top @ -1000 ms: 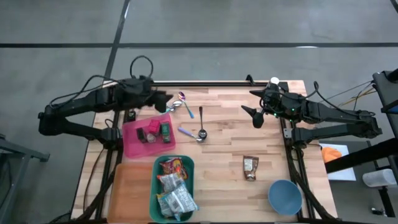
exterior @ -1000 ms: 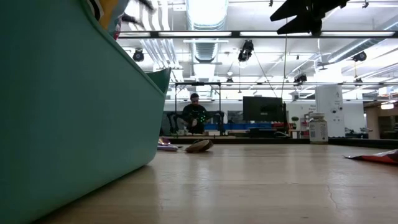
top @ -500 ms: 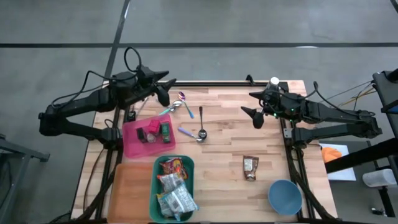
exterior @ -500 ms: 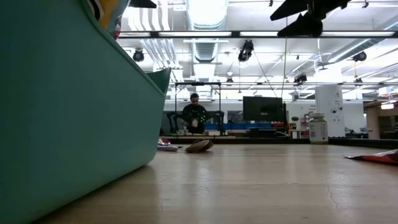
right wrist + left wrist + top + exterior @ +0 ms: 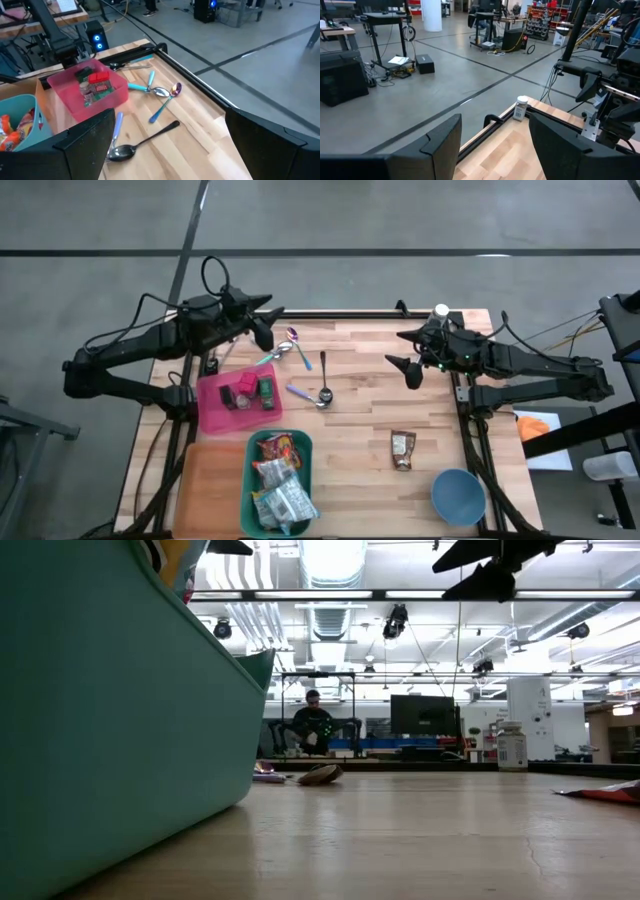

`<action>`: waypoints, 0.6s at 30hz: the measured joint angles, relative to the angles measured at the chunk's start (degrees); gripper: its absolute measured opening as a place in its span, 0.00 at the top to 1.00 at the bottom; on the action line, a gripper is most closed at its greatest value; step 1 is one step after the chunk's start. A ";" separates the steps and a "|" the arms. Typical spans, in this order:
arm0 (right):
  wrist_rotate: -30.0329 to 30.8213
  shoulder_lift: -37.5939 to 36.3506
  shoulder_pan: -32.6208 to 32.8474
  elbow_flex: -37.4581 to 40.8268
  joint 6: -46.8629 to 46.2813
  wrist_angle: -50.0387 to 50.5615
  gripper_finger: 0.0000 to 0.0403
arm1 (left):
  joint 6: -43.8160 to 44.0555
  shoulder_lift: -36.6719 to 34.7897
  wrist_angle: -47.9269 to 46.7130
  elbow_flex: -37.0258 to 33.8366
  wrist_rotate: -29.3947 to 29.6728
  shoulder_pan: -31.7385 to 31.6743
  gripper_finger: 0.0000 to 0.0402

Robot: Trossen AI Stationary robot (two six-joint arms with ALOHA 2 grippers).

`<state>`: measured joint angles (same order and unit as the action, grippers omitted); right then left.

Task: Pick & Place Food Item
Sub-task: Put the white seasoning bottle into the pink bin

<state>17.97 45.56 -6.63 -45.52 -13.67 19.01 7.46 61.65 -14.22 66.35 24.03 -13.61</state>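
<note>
The left gripper (image 5: 268, 320) hangs above the far left corner of the table (image 5: 370, 390), near the rail, and its fingers stand apart with nothing between them; in its wrist view floor, table top and a white bottle at the table edge show between the two dark fingers (image 5: 440, 145). The right gripper (image 5: 403, 350) hangs over the far right part of the table, its fingers spread wide and empty; its wrist view looks between them at the spoons and the pink tray. Just beside the left gripper lie two spoons (image 5: 293, 338) with coloured handles, and a little further a dark spoon (image 5: 324, 380) and one with a blue handle (image 5: 300, 392). The pink tray (image 5: 212, 410) lies near the left edge and holds some small packs (image 5: 250, 392). Nearer to the front a teal bin (image 5: 305, 442) holds several snack bags (image 5: 278, 480), and an orange tray (image 5: 208, 490) touches its left side. The food item, a small brown packet (image 5: 402, 449), lies flat on the wood in the right front part, well apart from both grippers. A blue bowl (image 5: 458, 496) stands near the front right corner. A white bottle (image 5: 441, 311) stands at the far right edge. In the low view a person (image 5: 313, 723) sits far in the room behind.
</note>
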 joint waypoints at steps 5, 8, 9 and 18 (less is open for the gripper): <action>0.01 -0.04 0.00 0.00 0.29 -2.09 0.07 | 0.02 0.00 -0.45 -0.02 -0.02 0.00 0.41; -0.01 -0.14 -0.02 -0.42 -3.13 -1.00 0.07 | 0.04 0.00 -1.61 -0.02 -0.03 0.00 0.41; -0.01 -0.13 -0.03 -1.11 -4.46 0.22 0.07 | 0.03 0.00 -2.11 -0.02 -0.03 0.00 0.41; 0.37 3.55 -1.72 -15.22 -10.26 21.16 0.07 | 0.10 0.00 -8.93 -0.05 -0.03 0.00 0.41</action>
<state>18.34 49.12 -8.35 -60.74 -23.93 40.16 7.57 61.65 -23.15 66.29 24.00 -13.61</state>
